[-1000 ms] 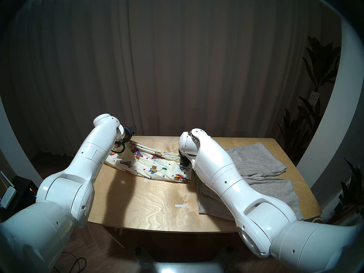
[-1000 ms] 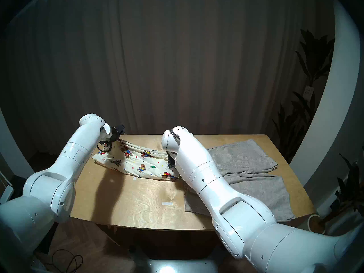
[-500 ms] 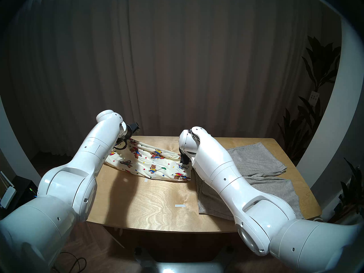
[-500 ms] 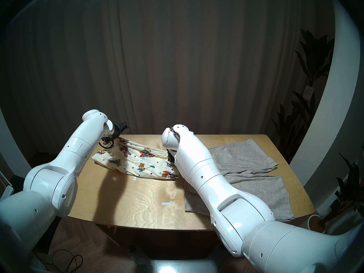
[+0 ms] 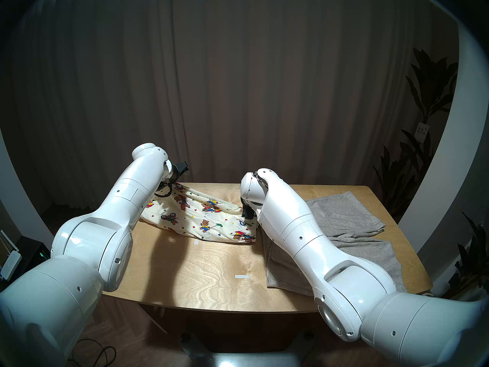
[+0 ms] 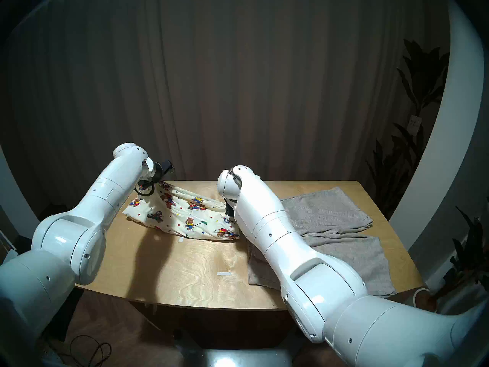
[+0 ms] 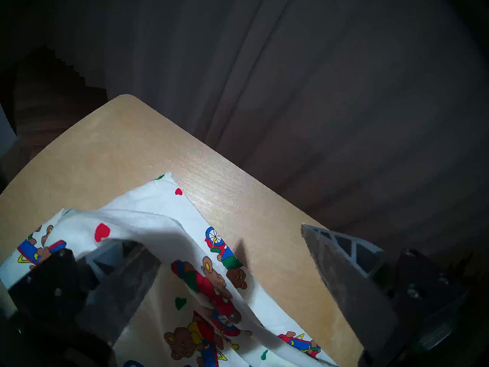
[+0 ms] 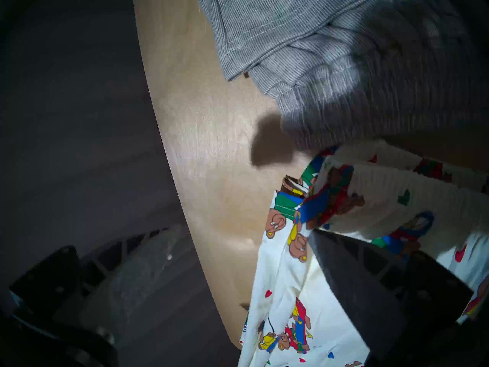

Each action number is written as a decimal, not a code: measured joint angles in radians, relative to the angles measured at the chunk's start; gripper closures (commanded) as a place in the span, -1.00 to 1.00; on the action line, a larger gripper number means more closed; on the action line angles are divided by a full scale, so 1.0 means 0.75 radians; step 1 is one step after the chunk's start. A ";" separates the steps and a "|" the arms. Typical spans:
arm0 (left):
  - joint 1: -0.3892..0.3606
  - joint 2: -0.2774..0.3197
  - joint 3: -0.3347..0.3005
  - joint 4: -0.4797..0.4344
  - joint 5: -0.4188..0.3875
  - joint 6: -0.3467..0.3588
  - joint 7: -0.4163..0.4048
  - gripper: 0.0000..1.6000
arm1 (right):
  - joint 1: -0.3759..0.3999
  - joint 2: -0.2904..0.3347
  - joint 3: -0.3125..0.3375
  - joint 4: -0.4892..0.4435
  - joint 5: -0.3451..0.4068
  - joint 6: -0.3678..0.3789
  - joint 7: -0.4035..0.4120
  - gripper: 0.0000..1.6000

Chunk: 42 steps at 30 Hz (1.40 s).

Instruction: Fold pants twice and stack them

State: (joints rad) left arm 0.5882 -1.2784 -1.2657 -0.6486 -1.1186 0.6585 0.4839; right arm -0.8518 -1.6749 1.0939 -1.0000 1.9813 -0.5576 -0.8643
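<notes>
Cream shorts printed with teddy bears and hearts (image 5: 201, 220) lie across the middle of the head view, on the far left half of the wooden table (image 5: 206, 273), with their upper-left end raised off the wood and their lower-right end bunched beside the grey shorts (image 5: 344, 218). The grey pair is spread flat over the right part of the table, partly hidden under the right arm (image 5: 304, 239), and its near edge reaches the table's front right corner. In the left wrist view the left gripper (image 7: 232, 265) stands wide apart, with a loose fold of the printed cloth (image 7: 158, 231) draped over the finger at lower left (image 7: 119, 279) and the other finger (image 7: 344, 273) over bare wood at lower right; it clamps nothing. In the right wrist view the right gripper (image 8: 238, 255) is also spread wide: the finger at lower right (image 8: 357, 279) lies on the printed cloth (image 8: 304, 292), touching it, while the blurred finger at lower left (image 8: 148, 265) sits beyond the table edge over the dark floor. Two small white tape marks (image 5: 242, 276) lie on the bare wood in the lower centre of the head view. Dark curtains (image 5: 238, 80) fill the upper frame, and a plant (image 5: 423, 146) stands at the right edge.
</notes>
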 measured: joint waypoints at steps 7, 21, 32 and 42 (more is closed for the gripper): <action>-0.023 -0.008 0.015 0.043 0.017 0.000 0.002 -1.00 | 0.010 -0.008 0.008 0.017 0.005 0.001 0.010 -1.00; -0.062 -0.022 0.042 0.130 0.047 0.000 0.012 -1.00 | 0.028 -0.023 0.037 0.050 0.034 0.002 0.021 -1.00; -0.100 -0.035 0.060 0.173 0.068 0.001 0.024 -1.00 | 0.057 -0.031 0.076 0.073 0.068 -0.001 0.023 -1.00; -0.129 -0.047 0.076 0.200 0.082 0.005 0.032 -1.00 | 0.091 -0.031 0.126 0.094 0.101 -0.022 0.021 -1.00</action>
State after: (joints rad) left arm 0.4915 -1.3134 -1.2084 -0.4988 -1.0568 0.6620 0.5077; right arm -0.7835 -1.6985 1.1887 -0.9293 2.0571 -0.5739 -0.8482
